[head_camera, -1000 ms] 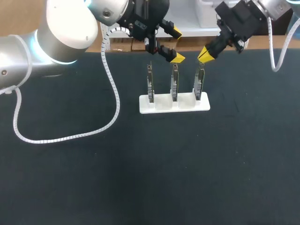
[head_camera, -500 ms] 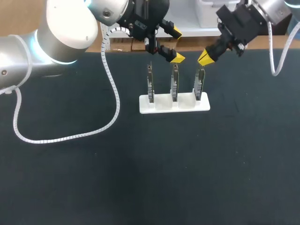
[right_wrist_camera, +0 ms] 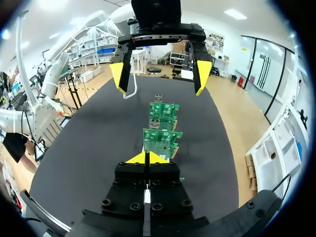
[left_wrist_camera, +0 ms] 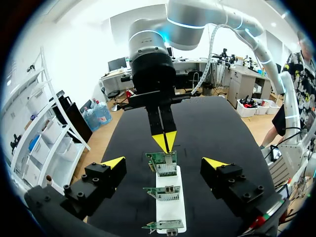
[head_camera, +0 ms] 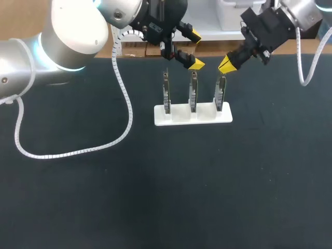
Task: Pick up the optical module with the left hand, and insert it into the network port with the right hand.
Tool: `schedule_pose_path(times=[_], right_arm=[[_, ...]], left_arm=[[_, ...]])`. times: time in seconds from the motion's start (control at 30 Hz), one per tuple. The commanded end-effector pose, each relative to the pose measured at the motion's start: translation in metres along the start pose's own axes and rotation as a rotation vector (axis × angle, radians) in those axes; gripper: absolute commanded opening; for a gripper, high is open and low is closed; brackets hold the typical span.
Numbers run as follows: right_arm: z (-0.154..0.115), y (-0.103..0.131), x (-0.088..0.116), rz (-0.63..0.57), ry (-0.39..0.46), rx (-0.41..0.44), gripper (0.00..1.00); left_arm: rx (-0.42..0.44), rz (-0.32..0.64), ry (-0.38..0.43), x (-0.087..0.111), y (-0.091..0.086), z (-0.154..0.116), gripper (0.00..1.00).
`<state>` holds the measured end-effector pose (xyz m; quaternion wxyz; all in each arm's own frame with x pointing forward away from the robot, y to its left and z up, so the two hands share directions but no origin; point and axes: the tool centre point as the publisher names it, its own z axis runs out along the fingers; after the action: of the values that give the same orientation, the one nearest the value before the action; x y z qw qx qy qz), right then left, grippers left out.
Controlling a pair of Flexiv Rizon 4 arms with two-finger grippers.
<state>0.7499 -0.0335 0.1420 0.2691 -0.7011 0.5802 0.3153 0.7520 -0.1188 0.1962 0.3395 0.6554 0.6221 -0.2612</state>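
Observation:
Three green circuit boards with network ports stand upright in a white holder (head_camera: 179, 119): the left board (head_camera: 166, 94), the middle board (head_camera: 192, 94) and the right board (head_camera: 220, 94). My left gripper (head_camera: 196, 50) hangs open behind and above the middle board, with nothing between its fingers. In the left wrist view the left gripper (left_wrist_camera: 164, 163) looks down the row of boards (left_wrist_camera: 163, 192). My right gripper (head_camera: 226, 64) is shut, its yellow tips at the top edge of the right board (right_wrist_camera: 160, 141). I cannot make out an optical module in any view.
The black table top (head_camera: 166, 187) stretches wide in front of the holder. A white cable (head_camera: 124, 104) from my left arm loops down over the table at the left.
My right arm has shifted slightly, its shut tips staying at the top of the right board. The left arm has kept still.

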Motion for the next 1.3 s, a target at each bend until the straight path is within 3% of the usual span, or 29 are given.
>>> schedule_pose_path(times=[0.03, 0.13, 0.17, 0.27, 0.33, 0.4, 0.7, 1.3], right_arm=[[-0.004, 0.003, -0.005, -0.011, 0.002, 0.015, 0.0], [-0.009, 0.004, -0.01, -0.023, 0.008, 0.023, 0.0], [-0.011, 0.005, -0.012, -0.026, 0.011, 0.026, 0.16], [-0.015, 0.008, -0.016, -0.032, 0.018, 0.033, 0.26], [-0.019, 0.009, -0.019, -0.023, 0.028, 0.049, 0.41], [-0.022, 0.01, -0.022, -0.03, 0.027, 0.038, 1.0], [-0.031, 0.011, -0.033, -0.018, 0.064, 0.012, 1.0], [-0.031, 0.011, -0.033, -0.018, 0.064, 0.012, 1.0]], left_arm=[[0.004, -0.003, 0.009, -0.002, 0.002, 0.0, 1.0], [0.004, -0.003, 0.009, -0.002, 0.002, 0.0, 1.0], [0.004, -0.003, 0.009, -0.002, 0.002, 0.0, 1.0], [0.004, -0.003, 0.009, -0.002, 0.002, 0.0, 1.0], [0.004, -0.003, 0.009, -0.002, 0.002, 0.0, 1.0], [0.004, -0.003, 0.009, -0.002, 0.002, 0.0, 1.0], [0.004, -0.003, 0.009, -0.002, 0.002, 0.0, 1.0], [0.004, -0.003, 0.009, -0.002, 0.002, 0.0, 1.0]])
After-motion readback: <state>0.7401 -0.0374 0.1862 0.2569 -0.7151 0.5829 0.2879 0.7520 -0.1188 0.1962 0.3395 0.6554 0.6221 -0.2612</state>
